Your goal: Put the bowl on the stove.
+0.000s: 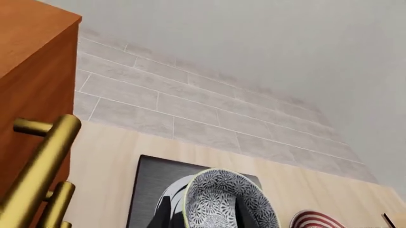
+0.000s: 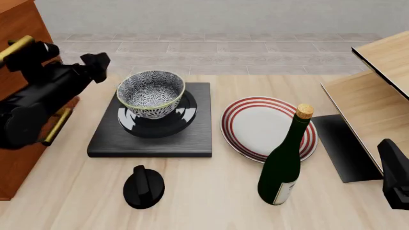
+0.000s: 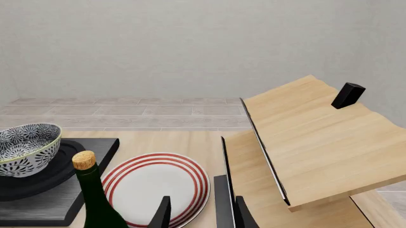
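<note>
The bowl (image 2: 151,92) sits on the stove (image 2: 152,122); left gripper (image 2: 96,64) hangs beside it, jaws unreadable; right gripper (image 3: 199,214) narrow, cut off.

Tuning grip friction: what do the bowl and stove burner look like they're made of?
Bowl: likely glazed ceramic, with a fine blue-and-white pattern and pale rim. Stove: matte dark slab, maybe stone or metal; its burner rings look like glossy glass or enamel, showing bright reflections.

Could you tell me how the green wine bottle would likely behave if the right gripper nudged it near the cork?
The wine bottle stands tall on a narrow base, so a high push would probably tip it. Once down, its round body might roll toward the plate. Its glossy surface looks slippery.
</note>
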Available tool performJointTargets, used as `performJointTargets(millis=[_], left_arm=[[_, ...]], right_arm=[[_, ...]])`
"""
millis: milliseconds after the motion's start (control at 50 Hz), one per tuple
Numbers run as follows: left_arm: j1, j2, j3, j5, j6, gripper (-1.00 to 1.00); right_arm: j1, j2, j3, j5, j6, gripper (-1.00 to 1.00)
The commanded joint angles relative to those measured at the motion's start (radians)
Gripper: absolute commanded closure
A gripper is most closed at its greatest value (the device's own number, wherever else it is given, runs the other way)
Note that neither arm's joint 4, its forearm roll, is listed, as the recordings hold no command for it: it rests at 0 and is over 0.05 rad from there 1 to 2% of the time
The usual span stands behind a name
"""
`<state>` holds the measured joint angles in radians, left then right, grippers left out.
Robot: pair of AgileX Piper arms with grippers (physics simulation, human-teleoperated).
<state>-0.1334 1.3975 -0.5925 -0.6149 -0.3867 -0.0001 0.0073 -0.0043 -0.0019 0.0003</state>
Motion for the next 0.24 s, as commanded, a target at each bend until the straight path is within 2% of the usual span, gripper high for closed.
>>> performJointTargets(millis=[20,220,240], left_arm=[[0.0,-0.077,0.037,0.014,0.027,-1.0],[-0.011,-0.203,0.092,0.036,0.043,-1.0],[-0.012,-0.235,0.105,0.035,0.065,-1.0]], right_arm=[[0.0,0.0,0.0,0.0,0.0,-1.0],[0.0,0.0,0.0,0.0,0.0,-1.0],[0.0,0.0,0.0,0.0,0.0,-1.0]])
